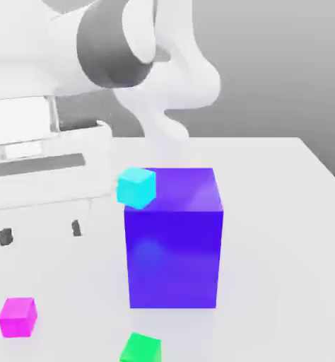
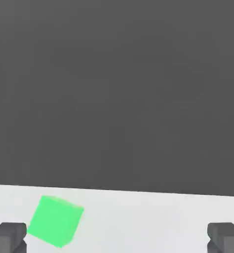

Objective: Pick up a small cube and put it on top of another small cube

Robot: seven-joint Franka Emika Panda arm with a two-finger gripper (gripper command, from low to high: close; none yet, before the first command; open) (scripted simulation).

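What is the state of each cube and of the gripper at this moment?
magenta cube: resting on the table, not held.
cyan cube: on top of the big blue cube, not held.
green cube: on the table, free.
big blue cube: standing upright on the table.
gripper: open, holding nothing.

Glossy blue-violet cube (image 1: 174, 237) on a smooth matt white table (image 1: 283, 212); matt magenta-pink cube (image 1: 18, 317).

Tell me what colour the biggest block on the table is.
Deep blue-violet; the big block shows best in the exterior view.
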